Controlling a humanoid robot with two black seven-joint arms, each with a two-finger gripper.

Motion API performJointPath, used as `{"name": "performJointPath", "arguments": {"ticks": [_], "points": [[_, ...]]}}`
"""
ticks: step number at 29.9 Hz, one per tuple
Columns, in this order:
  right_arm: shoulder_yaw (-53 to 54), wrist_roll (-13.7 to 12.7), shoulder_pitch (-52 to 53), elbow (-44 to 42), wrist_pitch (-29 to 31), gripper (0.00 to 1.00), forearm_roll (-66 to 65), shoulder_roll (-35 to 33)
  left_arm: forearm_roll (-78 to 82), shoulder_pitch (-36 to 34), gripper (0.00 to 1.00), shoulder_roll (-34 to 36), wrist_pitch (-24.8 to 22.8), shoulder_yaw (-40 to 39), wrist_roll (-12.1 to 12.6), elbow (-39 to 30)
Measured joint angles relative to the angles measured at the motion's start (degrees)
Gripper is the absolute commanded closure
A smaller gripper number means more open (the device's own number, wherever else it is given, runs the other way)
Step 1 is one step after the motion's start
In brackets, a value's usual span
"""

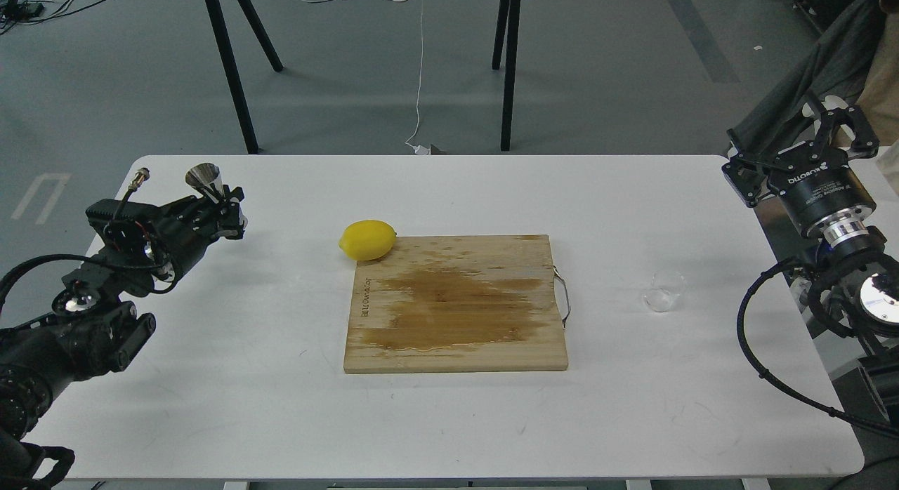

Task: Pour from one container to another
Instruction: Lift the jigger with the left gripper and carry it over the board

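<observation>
The left end effector (223, 199) is clamped around the steel jigger (208, 181), holding it tilted above the counter's (246, 406) left side. The right end effector (843, 125) hangs spread and empty beyond the right edge. The glass cup (663, 295) stands upright right of the wet cutting board (456, 304), a lemon (367, 239) touching the board's far-left corner.

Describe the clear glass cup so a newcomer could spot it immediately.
Start at the wet wooden cutting board mid-table and go right, past its metal handle. The glass cup stands alone on the white table there. Unlike the yellow lemon, it is see-through and nearly vanishes.
</observation>
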Motion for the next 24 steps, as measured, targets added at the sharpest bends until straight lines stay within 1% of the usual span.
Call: {"name": "performJointPath", "arguments": {"ticks": [5,8,10,13,18,20,24], "points": [[-0.07,0.00,0.01,-0.26,0.00,0.01,-0.05,0.00,-0.10,-7.58,0.91,-0.75,-2.99,1.09,0.01,-0.60],[-0.12,0.00,-0.04,-0.35,0.00,0.01,-0.09,0.00,-0.11,-11.01,0.91,-4.08,-3.48,1.26,0.02,-2.55],[-0.12,0.00,-0.05,-0.44,0.00,0.01,-0.09,-0.01,-0.11,-12.08,0.91,-6.75,-3.68,1.38,0.01,-4.96],[-0.06,0.00,-0.07,-0.80,0.00,0.01,-0.14,-0.08,-0.11,-12.32,0.90,-9.75,-4.22,1.57,0.01,-7.84],[-0.04,0.00,-0.07,-1.43,0.00,0.01,-0.15,-0.17,-0.03,-11.55,0.89,-16.15,-4.39,4.65,-0.01,-9.51],[-0.04,0.00,-0.07,-1.57,0.00,0.01,-0.16,-0.41,-0.03,-10.47,0.88,-17.61,-4.16,5.61,0.01,-10.03],[-0.11,0.00,-0.07,-1.90,0.00,0.01,-0.18,-0.58,-0.04,-6.52,0.88,-18.71,-4.10,6.15,0.01,-13.58]]}}
